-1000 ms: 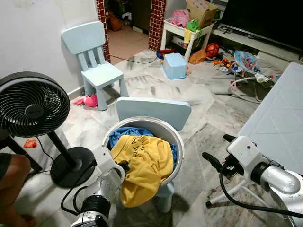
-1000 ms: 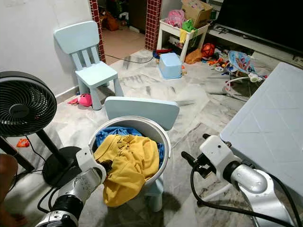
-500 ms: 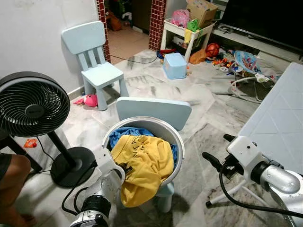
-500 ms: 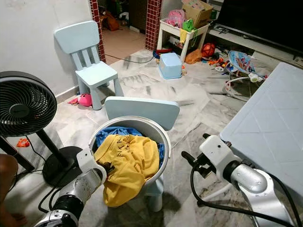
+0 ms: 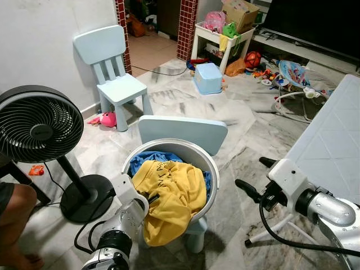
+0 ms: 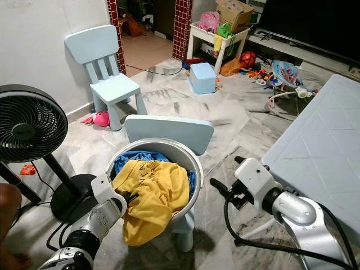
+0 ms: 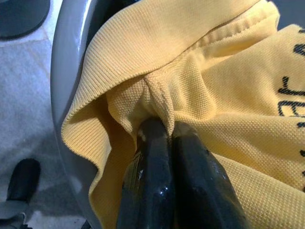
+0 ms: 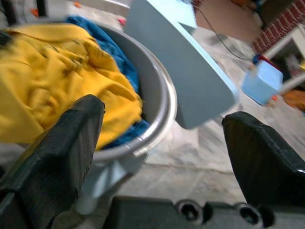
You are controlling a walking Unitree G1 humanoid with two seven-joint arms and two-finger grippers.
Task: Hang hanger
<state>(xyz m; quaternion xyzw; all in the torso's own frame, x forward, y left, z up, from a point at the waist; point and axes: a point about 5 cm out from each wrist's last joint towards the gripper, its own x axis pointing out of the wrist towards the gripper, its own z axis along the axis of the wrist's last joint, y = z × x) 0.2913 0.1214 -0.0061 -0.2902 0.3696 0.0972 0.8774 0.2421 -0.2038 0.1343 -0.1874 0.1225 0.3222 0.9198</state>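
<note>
A yellow shirt [image 5: 171, 191] with black print lies heaped in a round grey basin [image 5: 185, 145], and part of it hangs over the near rim. A blue garment [image 5: 147, 157] lies under it. The basin stands on a small pale-blue chair [image 5: 183, 130]. My left gripper [image 5: 147, 197] is at the basin's left rim, shut on a fold of the yellow shirt [image 7: 157, 95]. To the right of the basin, my right gripper [image 5: 254, 177] hangs open in the air with nothing between its fingers, pointing at the basin [image 8: 157, 95].
A black standing fan [image 5: 36, 124] is at the left, with a person's knee [image 5: 11, 214] by its base. A second blue child's chair [image 5: 112, 73] stands by the wall. A white quilted surface [image 5: 332, 140] fills the right. A blue stool [image 5: 208, 77] and toys lie farther back.
My right gripper has moved a little to the left, toward the basin. My left gripper still pinches the yellow shirt, and the hanging part of the shirt hangs about as before.
</note>
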